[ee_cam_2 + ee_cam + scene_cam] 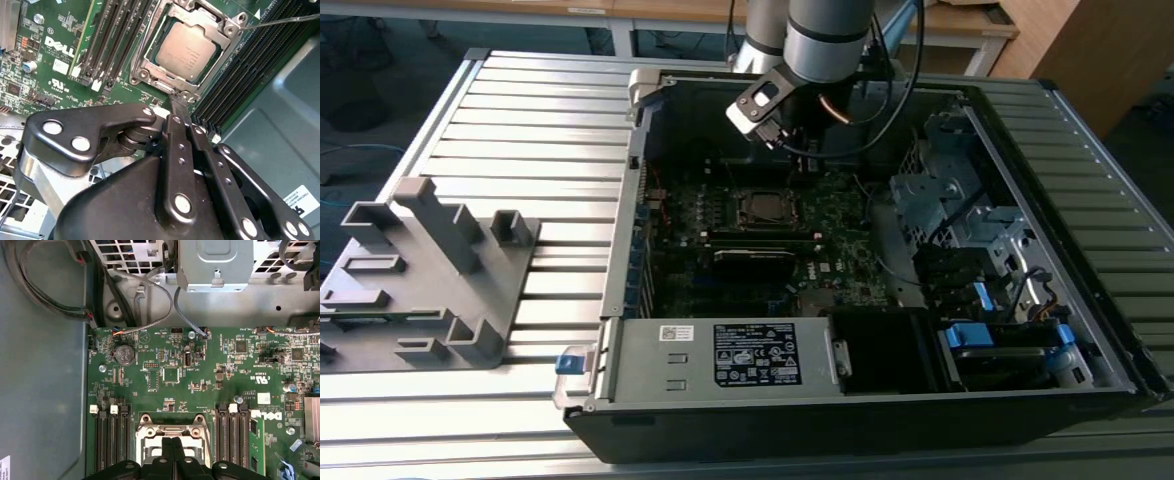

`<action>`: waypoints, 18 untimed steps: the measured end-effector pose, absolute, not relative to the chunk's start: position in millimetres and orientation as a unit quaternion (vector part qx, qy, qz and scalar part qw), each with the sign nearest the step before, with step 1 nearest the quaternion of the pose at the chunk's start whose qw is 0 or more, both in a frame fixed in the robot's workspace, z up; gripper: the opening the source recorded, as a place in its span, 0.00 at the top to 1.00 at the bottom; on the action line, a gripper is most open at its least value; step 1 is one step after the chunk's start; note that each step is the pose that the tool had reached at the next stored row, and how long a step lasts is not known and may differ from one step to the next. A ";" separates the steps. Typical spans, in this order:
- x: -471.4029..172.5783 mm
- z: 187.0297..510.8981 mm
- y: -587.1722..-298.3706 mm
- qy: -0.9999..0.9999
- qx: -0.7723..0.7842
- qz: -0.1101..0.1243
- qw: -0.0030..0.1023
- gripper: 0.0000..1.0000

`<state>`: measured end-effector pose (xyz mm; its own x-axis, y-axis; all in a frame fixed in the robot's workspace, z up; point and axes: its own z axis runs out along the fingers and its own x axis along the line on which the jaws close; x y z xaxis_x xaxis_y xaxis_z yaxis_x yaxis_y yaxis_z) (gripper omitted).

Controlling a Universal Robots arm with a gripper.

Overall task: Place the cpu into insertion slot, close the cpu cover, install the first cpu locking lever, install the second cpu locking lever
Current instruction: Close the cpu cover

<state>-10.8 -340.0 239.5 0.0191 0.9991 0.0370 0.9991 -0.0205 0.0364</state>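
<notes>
The cpu (187,50), a flat grey square, lies in the insertion slot (765,207) on the green motherboard. The cpu cover (145,64), a silver frame, lies flat around the chip's edge; it also appears in the first wrist view as the cover (150,432). From one socket corner a thin locking lever (280,21) runs out over the memory slots. My gripper (176,100) is shut with nothing between its fingers. Its tips hang just above the socket's edge, as the gripper (173,441) shows. In the exterior view the gripper (806,160) hovers over the far side of the socket.
Black memory slots (250,65) flank the socket on both sides. Cables (150,315) and a metal bracket (215,265) lie beyond the board. The case holds a drive cage (947,190) and a power supply (734,355). A grey fixture (427,270) stands on the table at the exterior view's left.
</notes>
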 end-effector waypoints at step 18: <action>-23.3 233.0 -340.0 0.700 0.714 0.026 0.000 0.89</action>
